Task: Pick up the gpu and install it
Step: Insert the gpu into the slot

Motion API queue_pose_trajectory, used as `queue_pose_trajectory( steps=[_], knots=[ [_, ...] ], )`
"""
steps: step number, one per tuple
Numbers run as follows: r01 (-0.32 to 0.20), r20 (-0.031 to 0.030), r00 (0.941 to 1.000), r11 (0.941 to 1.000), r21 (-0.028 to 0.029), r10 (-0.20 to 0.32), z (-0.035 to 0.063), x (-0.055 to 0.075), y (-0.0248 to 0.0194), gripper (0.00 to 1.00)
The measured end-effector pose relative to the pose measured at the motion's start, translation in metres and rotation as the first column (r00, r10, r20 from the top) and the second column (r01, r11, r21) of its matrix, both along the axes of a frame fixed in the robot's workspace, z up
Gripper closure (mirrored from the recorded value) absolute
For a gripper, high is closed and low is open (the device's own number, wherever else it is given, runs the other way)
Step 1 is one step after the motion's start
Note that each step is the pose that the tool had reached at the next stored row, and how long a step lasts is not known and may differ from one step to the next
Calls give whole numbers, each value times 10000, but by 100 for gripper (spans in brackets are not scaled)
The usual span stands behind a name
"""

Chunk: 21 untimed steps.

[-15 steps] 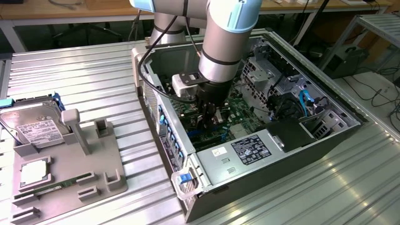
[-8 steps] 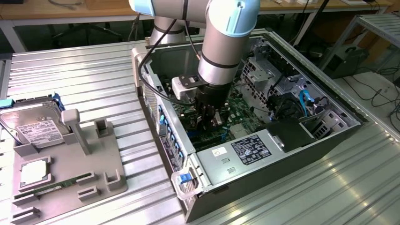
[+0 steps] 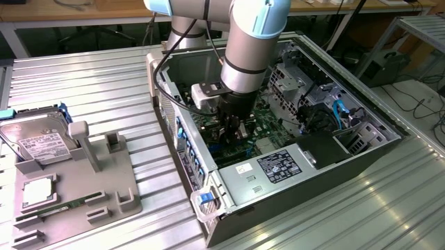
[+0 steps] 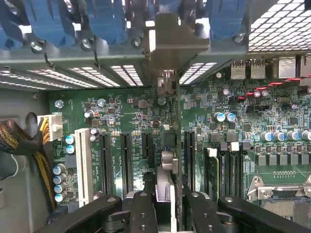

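Table under the computer case: ribbed bare metal, shiny, streaked with glare. Case outer wall matt and dark; inner frame dull grey sheet metal.

Beside the case: holder of matt grey plastic; hard drive in smooth silver metal with a white paper label.

Arm above the case: smooth satin grey, with glossy pale blue caps.

Inside the case: board green with a lacquered sheen. Graphics card bracket bare grey metal. Clips glossy blue plastic. Gripper matt black.
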State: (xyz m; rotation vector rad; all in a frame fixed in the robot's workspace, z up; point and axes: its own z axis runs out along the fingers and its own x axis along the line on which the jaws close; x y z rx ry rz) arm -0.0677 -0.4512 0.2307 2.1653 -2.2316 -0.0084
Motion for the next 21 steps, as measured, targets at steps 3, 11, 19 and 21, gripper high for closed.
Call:
queue_pose_trajectory(
  steps=[3,11,19,21],
  knots=[
    [0,0,10000,10000,-1,0,1,0,0,71],
    [0,0,10000,10000,-1,0,0,0,0,71],
    [-2,-1,10000,10000,-1,2,-1,1,3,71],
    [-3,0,10000,10000,-1,3,-4,0,7,71]
  ],
)
